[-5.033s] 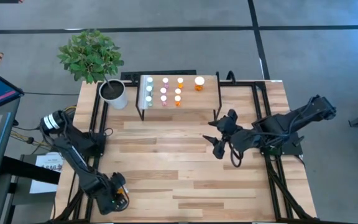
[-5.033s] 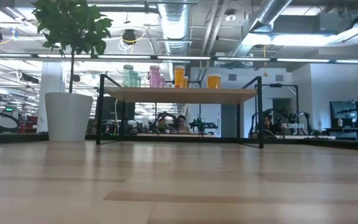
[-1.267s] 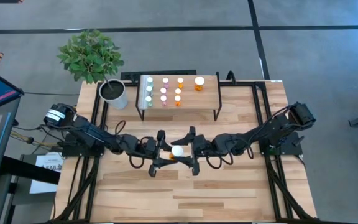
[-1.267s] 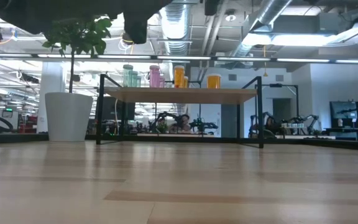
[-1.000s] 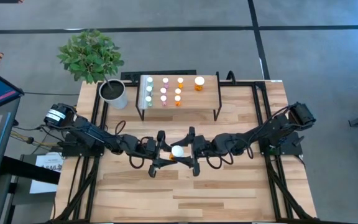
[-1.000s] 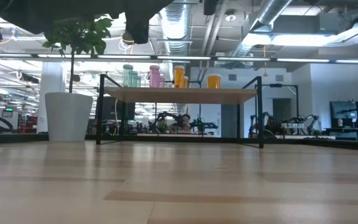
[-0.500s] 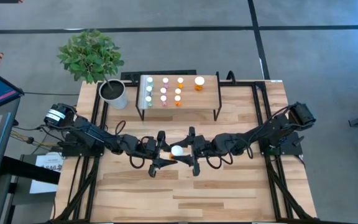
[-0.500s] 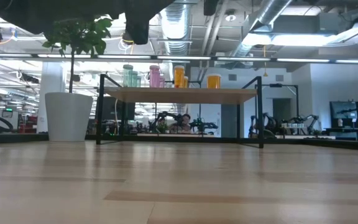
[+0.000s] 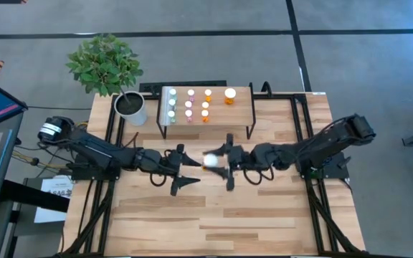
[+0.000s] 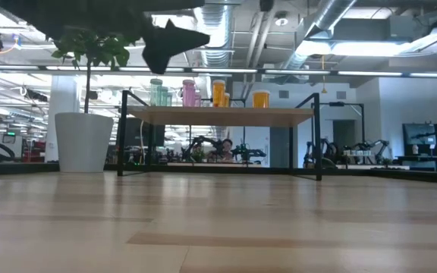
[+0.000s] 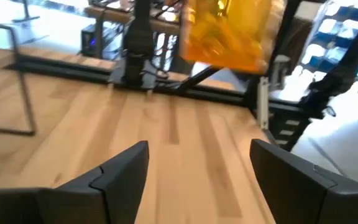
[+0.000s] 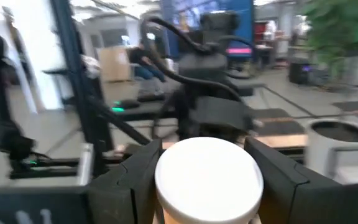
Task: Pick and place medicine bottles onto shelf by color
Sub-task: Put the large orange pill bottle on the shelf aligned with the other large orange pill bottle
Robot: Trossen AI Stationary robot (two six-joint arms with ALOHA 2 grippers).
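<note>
Presently the right claw (image 9: 219, 162) clasped a large orange bottle (image 9: 211, 160) above mid-counter (image 9: 278, 229), left claw (image 9: 180, 170) spread empty; item judged light, rigid, slick, best gripped across its body.

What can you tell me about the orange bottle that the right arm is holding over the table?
The orange bottle is a see-through amber plastic pill bottle with a round white cap. The right end effector grips it, one dark finger on each side of the cap. It hangs above the middle of the wooden table, in front of the shelf. The left end effector is open beside it, not touching.
</note>
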